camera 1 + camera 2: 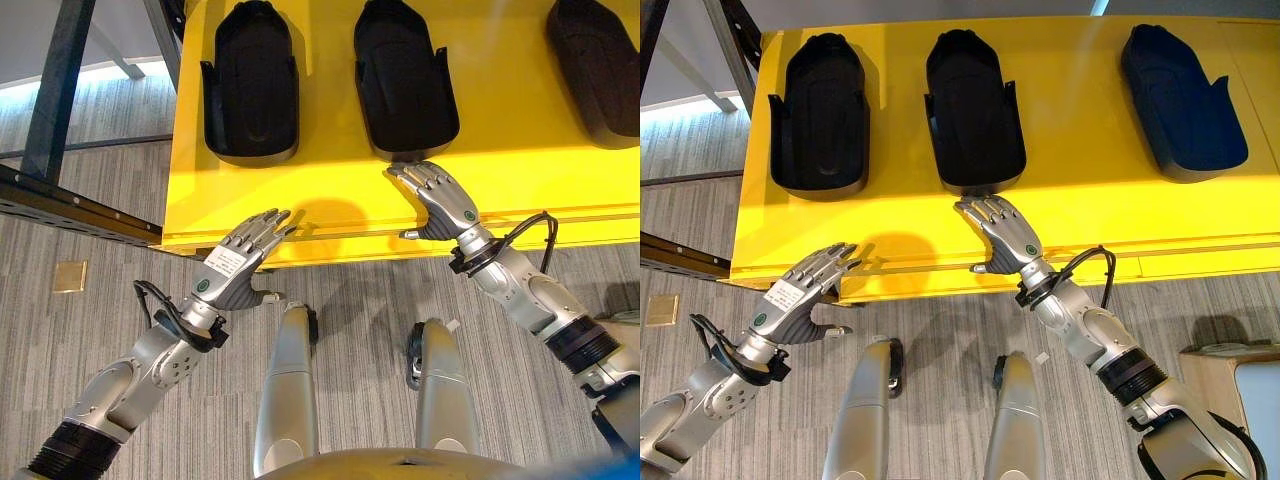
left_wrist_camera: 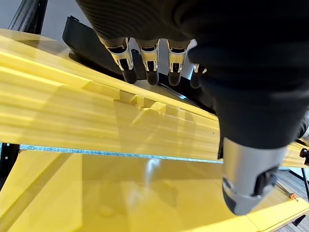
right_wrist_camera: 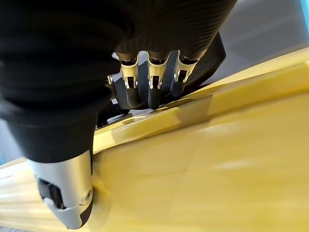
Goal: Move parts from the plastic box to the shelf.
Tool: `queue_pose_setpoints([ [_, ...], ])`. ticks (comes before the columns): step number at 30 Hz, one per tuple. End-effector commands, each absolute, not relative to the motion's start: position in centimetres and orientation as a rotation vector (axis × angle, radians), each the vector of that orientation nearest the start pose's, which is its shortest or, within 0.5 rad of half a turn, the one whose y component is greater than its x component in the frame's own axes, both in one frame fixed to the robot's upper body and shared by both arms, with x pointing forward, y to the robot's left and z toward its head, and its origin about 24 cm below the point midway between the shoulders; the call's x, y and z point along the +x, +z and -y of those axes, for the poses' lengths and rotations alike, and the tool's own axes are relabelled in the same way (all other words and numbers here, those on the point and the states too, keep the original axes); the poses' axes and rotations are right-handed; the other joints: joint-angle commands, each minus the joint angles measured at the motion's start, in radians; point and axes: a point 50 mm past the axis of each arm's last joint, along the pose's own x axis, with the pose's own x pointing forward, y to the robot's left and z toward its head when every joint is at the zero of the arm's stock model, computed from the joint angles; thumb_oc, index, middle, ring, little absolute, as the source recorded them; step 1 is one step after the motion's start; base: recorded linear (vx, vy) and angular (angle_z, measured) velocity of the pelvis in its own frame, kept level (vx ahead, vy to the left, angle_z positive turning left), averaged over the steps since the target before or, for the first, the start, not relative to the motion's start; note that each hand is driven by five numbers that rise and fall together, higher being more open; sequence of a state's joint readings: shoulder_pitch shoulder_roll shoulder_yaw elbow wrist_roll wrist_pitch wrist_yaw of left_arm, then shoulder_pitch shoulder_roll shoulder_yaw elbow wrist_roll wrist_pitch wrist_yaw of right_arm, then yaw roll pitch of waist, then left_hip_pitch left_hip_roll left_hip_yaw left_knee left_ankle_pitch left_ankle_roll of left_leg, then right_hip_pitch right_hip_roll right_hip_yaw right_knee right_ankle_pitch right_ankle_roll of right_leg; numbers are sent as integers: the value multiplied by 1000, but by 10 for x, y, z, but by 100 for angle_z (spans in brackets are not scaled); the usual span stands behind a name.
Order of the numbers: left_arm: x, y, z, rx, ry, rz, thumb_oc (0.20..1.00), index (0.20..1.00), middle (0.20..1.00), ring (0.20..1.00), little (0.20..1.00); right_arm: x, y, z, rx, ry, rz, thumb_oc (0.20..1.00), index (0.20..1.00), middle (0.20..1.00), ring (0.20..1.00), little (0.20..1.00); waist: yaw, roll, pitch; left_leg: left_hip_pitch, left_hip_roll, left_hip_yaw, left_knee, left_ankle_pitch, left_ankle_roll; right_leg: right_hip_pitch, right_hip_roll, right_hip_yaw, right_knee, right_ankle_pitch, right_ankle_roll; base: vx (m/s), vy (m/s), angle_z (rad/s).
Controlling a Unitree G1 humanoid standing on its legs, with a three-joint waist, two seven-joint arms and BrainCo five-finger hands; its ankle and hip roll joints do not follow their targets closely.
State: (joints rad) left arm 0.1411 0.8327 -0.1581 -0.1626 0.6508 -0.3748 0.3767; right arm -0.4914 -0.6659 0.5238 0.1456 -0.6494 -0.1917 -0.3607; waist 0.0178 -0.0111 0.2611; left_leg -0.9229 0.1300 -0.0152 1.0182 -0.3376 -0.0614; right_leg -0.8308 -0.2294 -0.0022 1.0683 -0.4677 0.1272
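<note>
Three black parts lie in a row on my yellow shelf [image 1: 1070,215], along the top of the head frames. The left part [image 1: 820,112] sits in the upper left, the middle part [image 1: 973,108] at upper centre, and the right part [image 1: 1183,100] in the upper right. Each is a long, dark, moulded shell lying flat with its narrow end toward the top of the frame, well apart from its neighbours, with bare yellow between them.

My right hand [image 1: 1005,230] hovers at the centre of the frame, palm down above the shelf, fingers straight and spread a little, holding nothing. Its fingertips lie just beside the near end of the middle part; whether they touch it I cannot tell. In the right wrist view the dark tips [image 3: 153,99] point at that black shell [image 3: 212,58] over the yellow surface.

My left hand [image 1: 240,265] hangs at the lower left of the frame, at the shelf's front edge [image 1: 330,243], fingers straight and close together, thumb apart, empty. Its tips reach the edge below the left part and well short of it. In the left wrist view its fingertips [image 2: 152,75] hover above the yellow lip.

The front edge runs straight across the middle of the frame. A wide strip of bare yellow lies between the parts and that edge. Below it is grey striped carpet [image 1: 90,330]. A dark metal frame [image 1: 55,100] stands in the upper left, beside the shelf's left end.
</note>
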Motion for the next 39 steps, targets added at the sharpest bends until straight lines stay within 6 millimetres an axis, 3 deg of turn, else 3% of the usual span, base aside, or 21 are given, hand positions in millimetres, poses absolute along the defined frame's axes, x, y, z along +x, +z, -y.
queue_pose_setpoints([
  [1,207,101,-215,1247,-204,584,1000,1000,1000,1000,1000,307,141,138,-1142,136,749,1000,1000,1000,1000,1000,7,-21,-79,-20,-33,-7,11,22,77,-96,44,-29,-53,175,-60,0,0,0],
  [4,207,100,-215,1236,-206,575,1000,1000,1000,1000,1000,301,138,142,-1095,147,730,1000,1000,1000,1000,1000,3,-22,-78,-17,-33,-7,8,25,75,-94,45,-29,-54,175,-62,0,0,0],
  [9,205,97,-210,1138,-234,547,1000,1000,1000,1000,1000,275,127,153,-860,218,648,1000,1000,1000,1000,1000,-15,-28,-76,-11,-28,-7,9,27,71,-83,48,-34,-55,172,-64,0,0,0],
  [15,188,102,-208,612,-236,464,1000,1000,1000,1000,1000,222,125,183,-619,300,575,1000,1000,1000,1000,1000,-46,-41,-90,101,-17,-13,-66,50,56,27,53,-49,-125,189,-51,20,-12,-1],
  [17,185,96,-211,498,-256,385,1000,1000,1000,1000,1000,216,118,200,-562,260,502,1000,1000,1000,1000,1000,-55,-45,-94,173,-11,-21,-115,59,51,98,58,-53,-172,196,-46,75,-46,-4],
  [19,185,94,-212,440,-269,350,1000,1000,1000,1000,1000,213,117,203,-551,249,485,1000,1000,1000,1000,1000,-54,-46,-91,217,-7,-24,-147,66,49,141,60,-55,-202,202,-44,42,-32,-1],
  [21,182,86,-217,249,-289,248,1000,1000,1000,1000,1000,206,113,213,-456,215,436,1000,1000,1000,1000,1000,-58,-48,-111,356,-4,-32,-253,86,46,279,66,-57,-308,219,-35,115,-44,-1],
  [26,177,83,-223,140,-288,206,1000,1000,1000,1000,1000,199,105,216,-349,209,377,1000,1000,1000,1000,1000,-60,-50,-121,524,-3,-18,-379,110,41,446,72,-61,-428,238,-25,112,-24,-1],
  [28,169,76,-229,48,-266,153,1000,1000,1000,1000,1000,190,95,216,-201,227,305,1000,1000,1000,1000,1000,-62,-52,-139,649,-9,7,-500,144,40,567,86,-78,-532,271,-15,132,-3,-8],
  [32,165,72,-231,-14,-262,133,1000,1000,1000,1000,1000,187,84,217,-133,236,237,1000,1000,1000,1000,1000,-62,-54,-153,738,-11,28,-594,175,35,647,90,-94,-608,293,-9,67,1,-3],
  [34,160,61,-233,-89,-211,107,1000,1000,1000,1000,1000,185,71,218,-116,237,170,1000,1000,1000,1000,1000,-61,-50,-187,818,-11,41,-709,219,29,715,98,-95,-711,325,-4,46,10,0],
  [39,156,44,-234,-183,-135,60,1000,1000,1000,1000,1000,188,64,214,-65,238,145,1000,1000,1000,1000,1000,-53,-41,-244,936,-11,58,-904,296,18,820,106,-87,-908,398,8,35,18,-11],
])
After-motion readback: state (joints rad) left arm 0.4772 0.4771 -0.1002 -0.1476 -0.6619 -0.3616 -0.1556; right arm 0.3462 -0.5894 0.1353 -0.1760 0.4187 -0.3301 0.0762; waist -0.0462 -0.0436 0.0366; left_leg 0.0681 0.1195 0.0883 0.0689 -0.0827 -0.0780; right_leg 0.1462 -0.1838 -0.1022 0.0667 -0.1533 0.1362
